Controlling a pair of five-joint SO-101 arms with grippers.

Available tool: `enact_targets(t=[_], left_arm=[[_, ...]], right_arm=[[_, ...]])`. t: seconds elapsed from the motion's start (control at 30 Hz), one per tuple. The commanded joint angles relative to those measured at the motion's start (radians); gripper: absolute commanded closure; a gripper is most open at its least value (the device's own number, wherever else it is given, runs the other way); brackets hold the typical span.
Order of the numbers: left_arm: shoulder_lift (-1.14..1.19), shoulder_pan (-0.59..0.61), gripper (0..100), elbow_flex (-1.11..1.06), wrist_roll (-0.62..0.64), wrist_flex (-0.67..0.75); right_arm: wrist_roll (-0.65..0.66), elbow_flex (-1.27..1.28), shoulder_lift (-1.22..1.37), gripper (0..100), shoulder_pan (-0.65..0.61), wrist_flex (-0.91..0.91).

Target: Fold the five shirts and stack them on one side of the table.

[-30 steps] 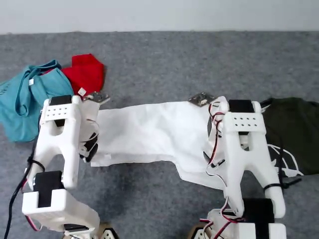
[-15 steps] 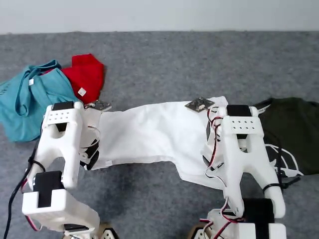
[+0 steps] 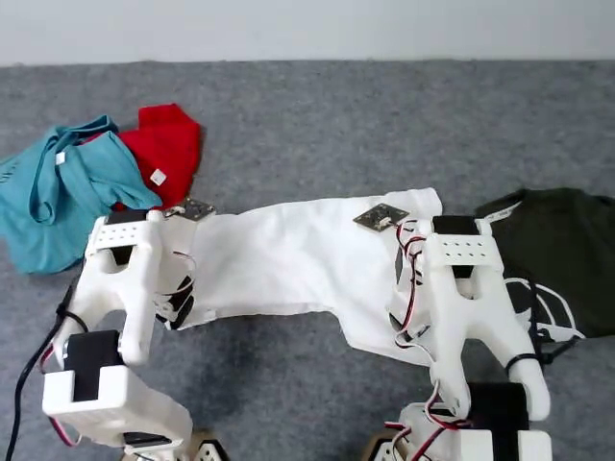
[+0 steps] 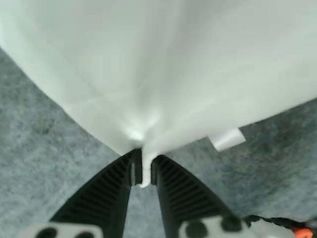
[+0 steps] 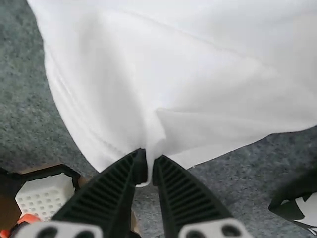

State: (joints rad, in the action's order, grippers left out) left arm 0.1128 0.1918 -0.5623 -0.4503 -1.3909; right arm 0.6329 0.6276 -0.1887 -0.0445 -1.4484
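Observation:
A white shirt [image 3: 288,254] lies stretched across the middle of the grey table between my two arms. My left gripper [image 4: 142,171] is shut on the white shirt [image 4: 163,74] at its left edge. My right gripper [image 5: 147,168] is shut on a pinched fold of the white shirt [image 5: 198,79] at its right side. In the high view the left arm [image 3: 130,279] stands over the shirt's left end and the right arm [image 3: 461,279] over its right end. A teal shirt [image 3: 58,187] and a red shirt [image 3: 168,139] lie crumpled at the far left. A dark green shirt [image 3: 557,254] lies at the right.
Bare grey carpet [image 3: 384,125] covers the far half of the table up to a pale wall. The dark shirt's white print [image 5: 297,208] shows at the edge of the right wrist view.
Both arms have come down slightly, still holding the white shirt. The shirt's far edge has stayed about where it was and its right end has bunched slightly.

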Motion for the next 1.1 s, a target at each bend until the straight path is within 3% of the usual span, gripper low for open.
enact_targets(t=[0.0,0.13,0.37,0.63,0.8,0.93,1.07], left_arm=[[-0.034,0.005,99,-0.002,-0.012,0.029],[-0.034,0.005,98,-0.002,-0.009,0.063],[-0.046,0.005,93,0.005,-0.011,0.058],[-0.046,0.005,92,0.028,-0.072,-0.029],[-0.046,0.005,92,0.065,-0.071,-0.048],[-0.046,0.006,92,0.065,-0.072,-0.051],[-0.046,0.005,92,0.067,-0.074,-0.1]], right_arm=[[0.011,0.002,-0.028,98.4,0.007,0.01],[0.011,0.006,-0.028,98.0,0.007,0.002],[0.048,-0.026,-0.056,81.4,0.002,-0.102],[0.081,-0.209,-0.177,80.9,0.01,-0.274],[-0.054,-0.333,-0.177,80.5,0.036,-0.016],[-0.081,-0.35,-0.071,73.7,0.038,0.226],[-0.152,-0.454,0.105,68.7,0.035,0.26]])
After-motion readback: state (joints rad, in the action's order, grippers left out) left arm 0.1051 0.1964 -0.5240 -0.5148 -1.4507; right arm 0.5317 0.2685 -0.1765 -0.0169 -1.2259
